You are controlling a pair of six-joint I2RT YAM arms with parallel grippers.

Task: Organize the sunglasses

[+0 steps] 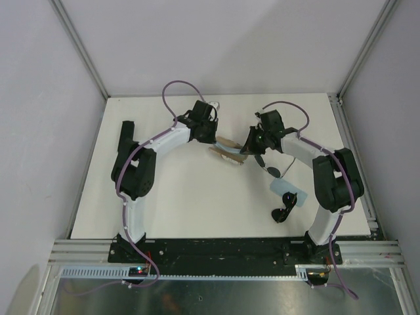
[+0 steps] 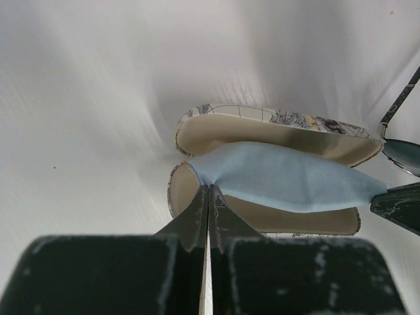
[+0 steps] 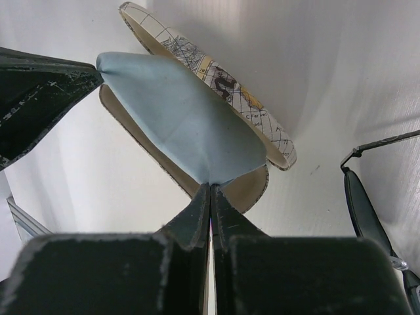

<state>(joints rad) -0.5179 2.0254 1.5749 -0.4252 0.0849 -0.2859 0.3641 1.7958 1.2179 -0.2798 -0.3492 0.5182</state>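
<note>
We see the left end effector (image 2: 209, 191) closed, its two fingers pinched tight on one pointed end of a blue cloth (image 2: 282, 176). The right end effector (image 3: 210, 189) is also closed, clamped on the opposite end of that cloth. Between the two the cloth is pulled into a long, taut leaf shape. It hangs over an open case (image 2: 262, 134) that has a beige lining and a map-like printed outside. The case's two halves are spread apart and the cloth runs along the gap between them. We cannot tell whether the cloth touches the lining. In each wrist view the other arm's dark fingertip shows at the far end of the cloth. The wire-frame sunglasses (image 3: 364, 213) lie on the white bench (image 1: 184, 197) just beside the case on the right arm's side, near the right end effector, with both dark lenses and a thin temple showing. The chunky black sunglasses (image 1: 283, 213) lie further toward the right arm's base, well apart from the case. They are partly on a second pale cloth (image 1: 290, 190) lying flat on the bench. Both pairs are outside the case, and neither is held.
</note>
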